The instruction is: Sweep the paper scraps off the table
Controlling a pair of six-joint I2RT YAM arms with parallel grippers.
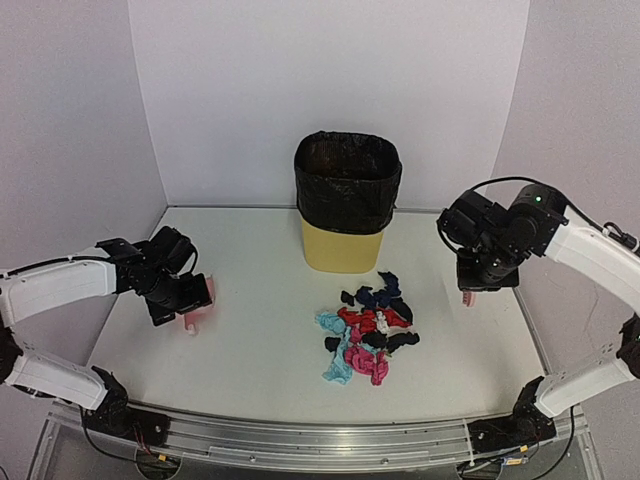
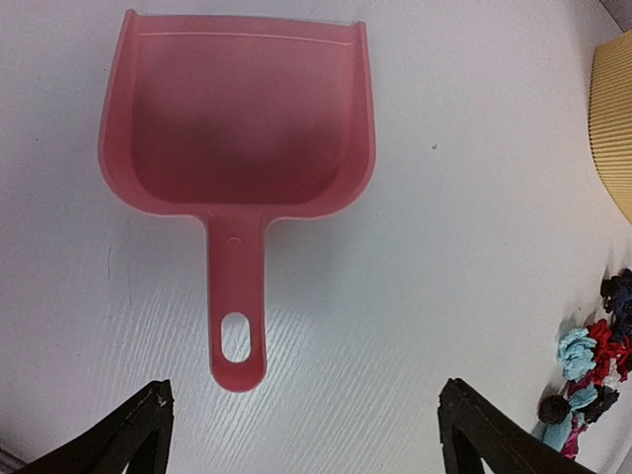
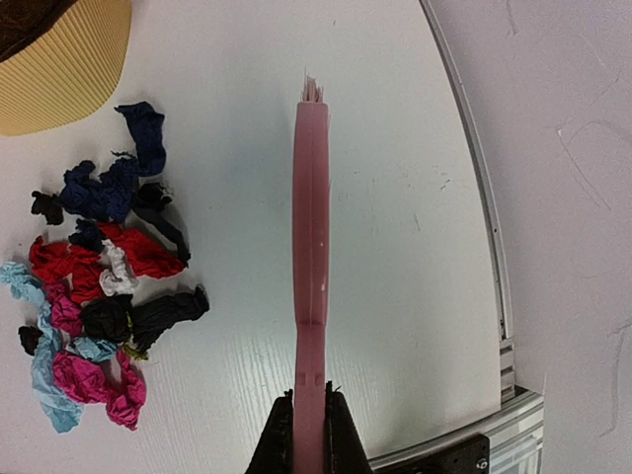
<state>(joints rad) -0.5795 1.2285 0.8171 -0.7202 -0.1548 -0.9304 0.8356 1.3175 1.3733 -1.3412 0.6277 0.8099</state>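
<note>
The paper scraps (image 1: 368, 328) lie in one pile of red, pink, light blue, black, navy and white bits on the table (image 1: 250, 350), in front of the bin. They also show in the right wrist view (image 3: 99, 286) and at the left wrist view's edge (image 2: 592, 375). My left gripper (image 2: 301, 420) is open above the table, fingers wide apart. The pink dustpan (image 2: 237, 128) lies flat just ahead of it, its handle (image 2: 237, 326) pointing toward the gap between the fingers and untouched. My right gripper (image 3: 309, 410) is shut on the pink brush (image 3: 311, 237), held right of the pile with its bristles pointing away from the jaws.
A yellow bin (image 1: 345, 240) with a black liner stands at the back middle of the table. White walls close in the back and both sides. A metal rail (image 1: 320, 440) runs along the front edge, and the table's right edge (image 3: 474, 178) is near the brush.
</note>
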